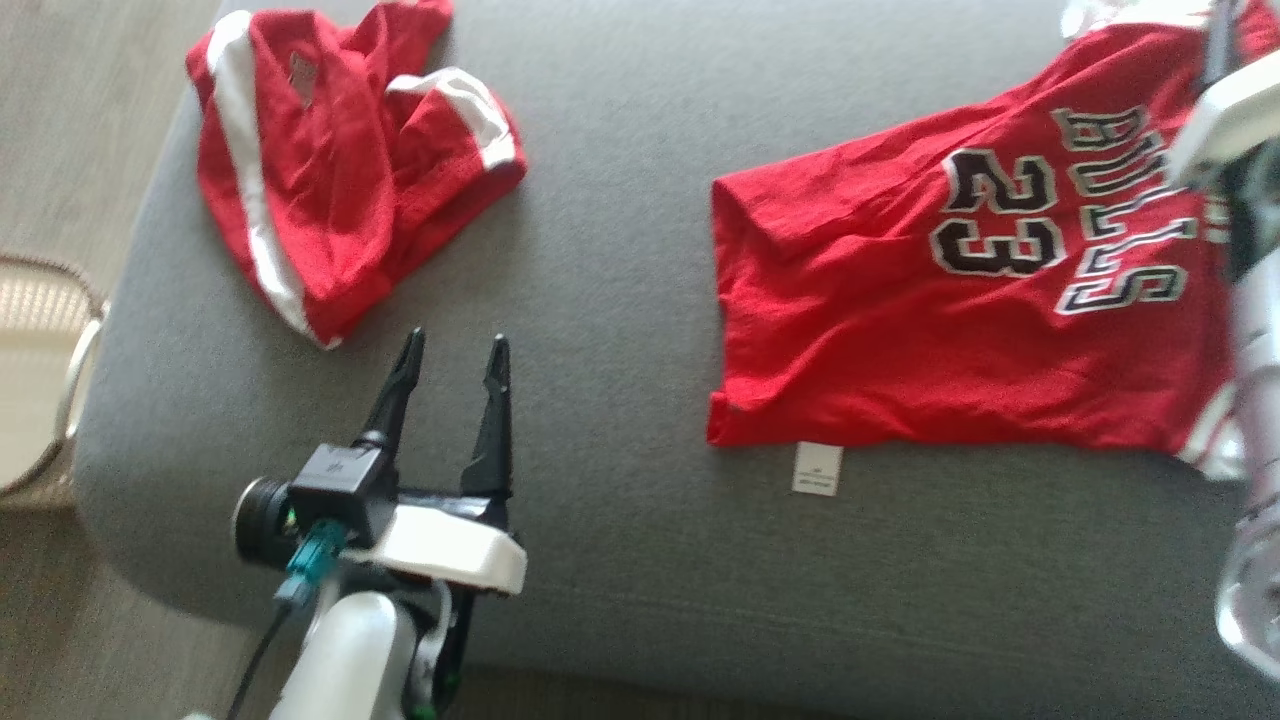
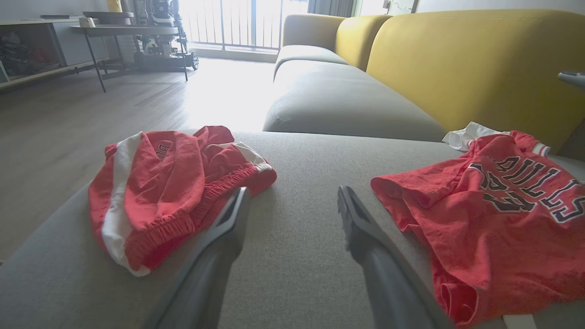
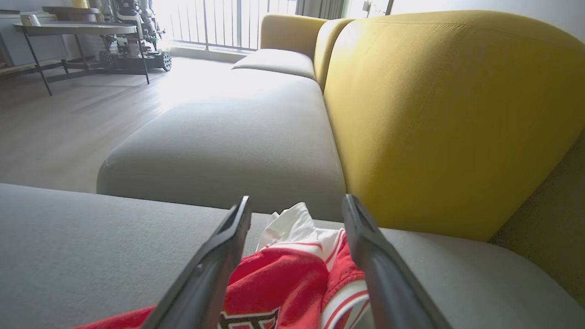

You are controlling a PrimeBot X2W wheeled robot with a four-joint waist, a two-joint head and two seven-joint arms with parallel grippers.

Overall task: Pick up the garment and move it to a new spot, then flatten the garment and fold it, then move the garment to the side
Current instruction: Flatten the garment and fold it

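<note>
Jersey (image 1: pixel 960 300) lies spread, number side up, on the grey sofa cushion (image 1: pixel 620 300). Over the cushion's near edge hovers the left gripper (image 1: pixel 455 340), jaws released. The right gripper (image 3: pixel 297 201), jaws released too, is over the jersey's collar end. Red shorts (image 1: pixel 330 170) lie crumpled at the cushion's far left corner.

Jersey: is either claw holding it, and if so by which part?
Nothing is held. The right claw stands open over the collar end of the jersey; the left claw is open above bare cushion.
</note>
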